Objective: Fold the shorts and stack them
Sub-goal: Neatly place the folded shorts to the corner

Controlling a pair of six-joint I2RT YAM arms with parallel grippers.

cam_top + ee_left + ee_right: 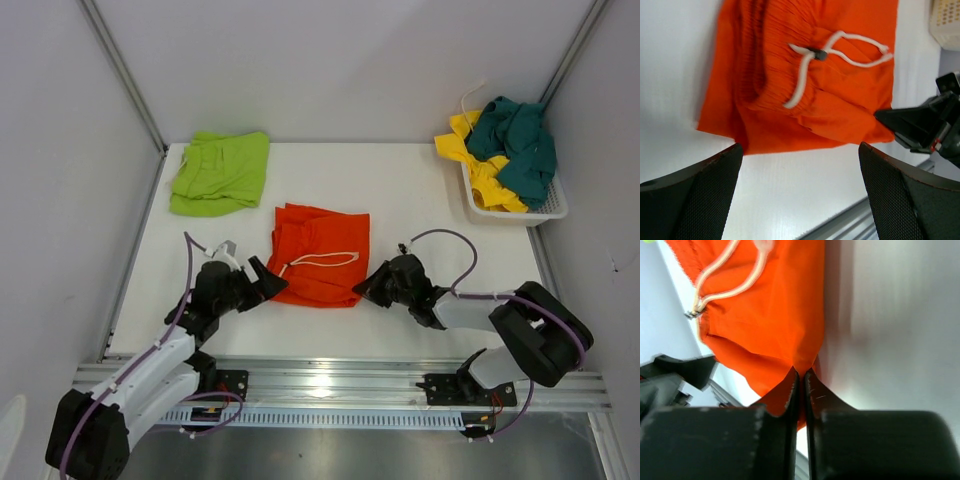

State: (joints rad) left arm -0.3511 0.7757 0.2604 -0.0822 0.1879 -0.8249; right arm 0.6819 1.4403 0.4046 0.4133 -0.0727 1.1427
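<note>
- Right gripper [801,376] pinches orange shorts' [320,250] near-right corner; left gripper [270,282] gapes at their near-left corner
- Basket [548,213], bench's [420,200] far-right corner: yellow shorts [488,182], teal shorts [520,145]

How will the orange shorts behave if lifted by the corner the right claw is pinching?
Probably floppy: the orange shorts lie wrinkled, so they should sag from the right claw, shut on one corner. Likely light, being thin cloth. The loose white drawstring may dangle.
</note>
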